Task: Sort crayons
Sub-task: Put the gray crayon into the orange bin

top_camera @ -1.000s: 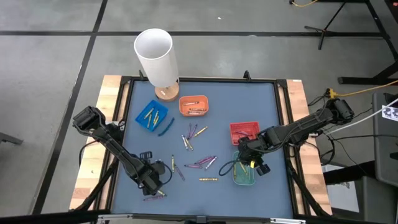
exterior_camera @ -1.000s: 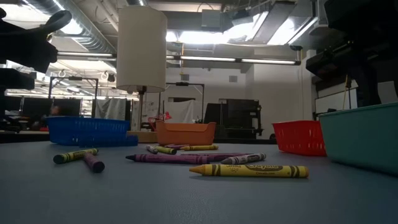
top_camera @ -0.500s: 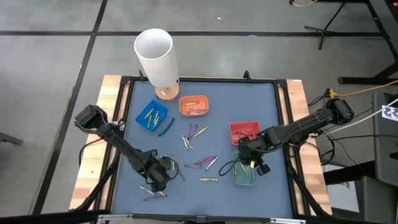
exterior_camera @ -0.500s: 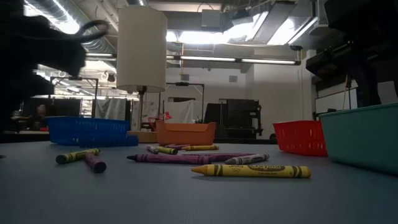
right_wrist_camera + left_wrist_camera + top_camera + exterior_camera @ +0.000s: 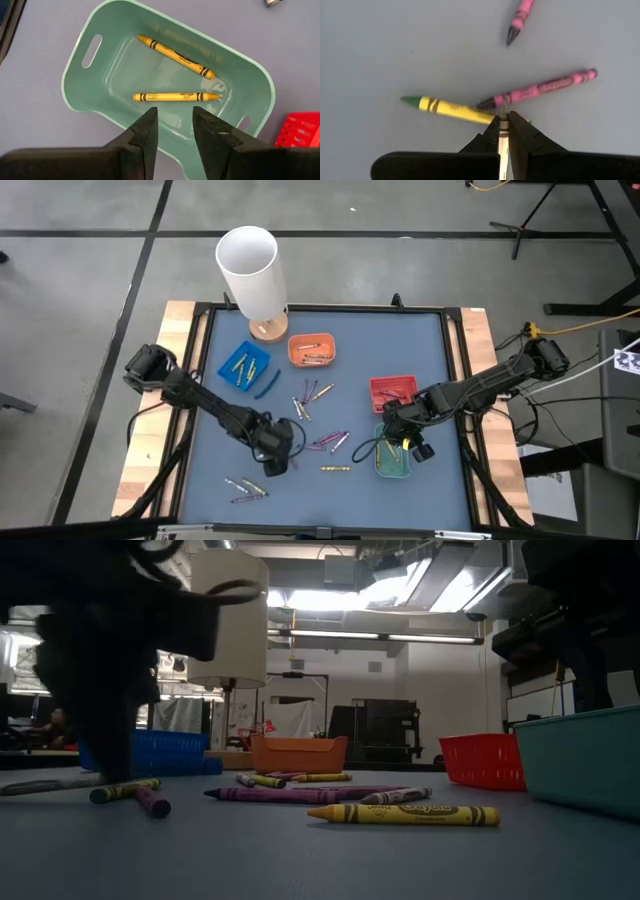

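My left gripper (image 5: 274,464) hangs over the mat's near middle, shut on a pale white crayon (image 5: 503,131). Just beyond its fingertips a yellow-green crayon (image 5: 451,109) and a magenta crayon (image 5: 540,89) lie flat on the mat. More loose crayons (image 5: 322,442) are scattered across the middle, and a few (image 5: 245,488) lie near the front left. My right gripper (image 5: 175,120) is open above the green tray (image 5: 250,70), whose floor holds two yellow crayons (image 5: 175,96). My left gripper pinches the white crayon between its two fingers near the crayon's banded end (image 5: 503,120), which sticks out a little past the fingertips. The fingers point steeply down. In the low view the crayon's free length (image 5: 45,784) reaches back from them, about level and just above the mat.
Blue tray (image 5: 243,366), orange tray (image 5: 311,349) and red tray (image 5: 392,391) stand on the mat's far half, each with crayons inside. A tall white cylinder on a wooden foot (image 5: 250,270) stands at the far left. A raised black frame (image 5: 460,380) rims the mat.
My left gripper, shut on the white crayon, has swung from the near left corner toward the table's right edge and a little toward its far edge, turning as it went. It now stands in front of the blue tray in the low view. The right arm kept still.
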`<act>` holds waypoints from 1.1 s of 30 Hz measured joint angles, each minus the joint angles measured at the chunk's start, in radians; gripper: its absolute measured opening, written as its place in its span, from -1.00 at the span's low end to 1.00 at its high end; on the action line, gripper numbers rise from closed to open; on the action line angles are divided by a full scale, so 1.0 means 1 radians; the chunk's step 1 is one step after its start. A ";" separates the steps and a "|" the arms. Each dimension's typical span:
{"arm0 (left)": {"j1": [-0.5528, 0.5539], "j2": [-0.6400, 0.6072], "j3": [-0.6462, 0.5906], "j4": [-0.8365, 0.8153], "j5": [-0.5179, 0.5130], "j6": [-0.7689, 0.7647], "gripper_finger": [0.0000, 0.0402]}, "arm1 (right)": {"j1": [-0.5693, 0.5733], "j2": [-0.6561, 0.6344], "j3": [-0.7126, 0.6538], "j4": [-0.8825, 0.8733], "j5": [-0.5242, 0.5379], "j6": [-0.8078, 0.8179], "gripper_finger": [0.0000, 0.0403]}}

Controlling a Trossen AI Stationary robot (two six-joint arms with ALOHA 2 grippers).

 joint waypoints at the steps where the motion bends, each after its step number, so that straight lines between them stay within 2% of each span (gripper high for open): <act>1: 0.010 0.000 0.000 0.011 0.014 0.009 -1.00 | 0.000 0.000 0.000 0.000 0.000 0.000 -0.41; 4: 0.038 -0.001 0.000 0.041 0.047 0.037 -1.00 | 0.000 0.000 0.000 0.000 0.000 -0.001 -0.40; 11: 0.102 -0.001 0.071 0.050 0.032 0.184 -1.00 | 0.000 0.000 0.000 0.000 0.000 -0.002 -0.41; 15: 0.149 -0.002 0.146 0.052 -0.035 0.332 -1.00 | 0.000 0.000 0.000 0.000 0.000 -0.002 -0.40; 20: 0.221 -0.002 0.222 0.052 -0.176 0.506 -1.00 | 0.000 0.000 0.000 0.000 0.000 -0.003 -0.41; 26: 0.335 -0.003 0.258 0.083 -0.314 0.684 -1.00 | 0.000 0.000 0.000 0.000 0.000 -0.004 -0.41; 33: 0.499 -0.003 0.258 0.226 -0.331 0.833 -1.00 | 0.000 0.000 0.000 0.000 0.000 -0.004 -0.40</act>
